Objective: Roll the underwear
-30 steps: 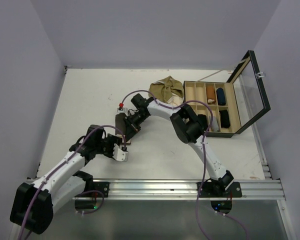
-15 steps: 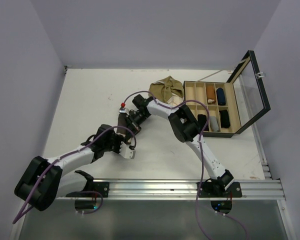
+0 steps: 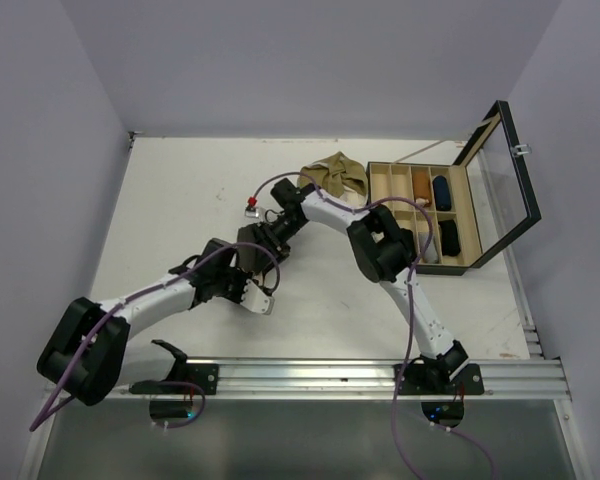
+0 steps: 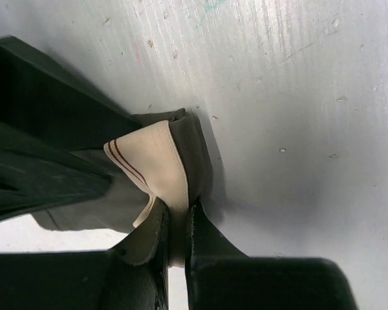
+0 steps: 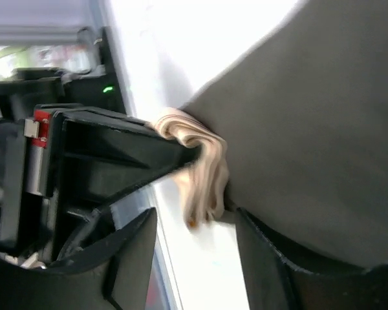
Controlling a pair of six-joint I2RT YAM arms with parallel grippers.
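Observation:
The dark brown underwear (image 3: 247,239) lies mid-table, partly hidden under both grippers. In the left wrist view my left gripper (image 4: 178,226) is shut on its beige waistband (image 4: 149,158), which has thin red stripes. In the right wrist view my right gripper (image 5: 197,258) stands open, its fingers (image 5: 126,255) on either side of the bunched waistband folds (image 5: 200,168), with the brown cloth (image 5: 310,110) to the right. From above, my left gripper (image 3: 250,272) meets my right gripper (image 3: 266,243) at the garment. The olive-tan underwear (image 3: 335,173) lies crumpled at the back.
An open compartment box (image 3: 392,178) with a raised glass lid (image 3: 507,175) stands at the right, holding several rolled items. A small red-topped piece is mounted on my right gripper. The metal rail (image 3: 310,378) runs along the near edge.
My left arm reached forward and its gripper closed on the waistband. My right gripper opened, releasing the cloth, and shifted slightly back.

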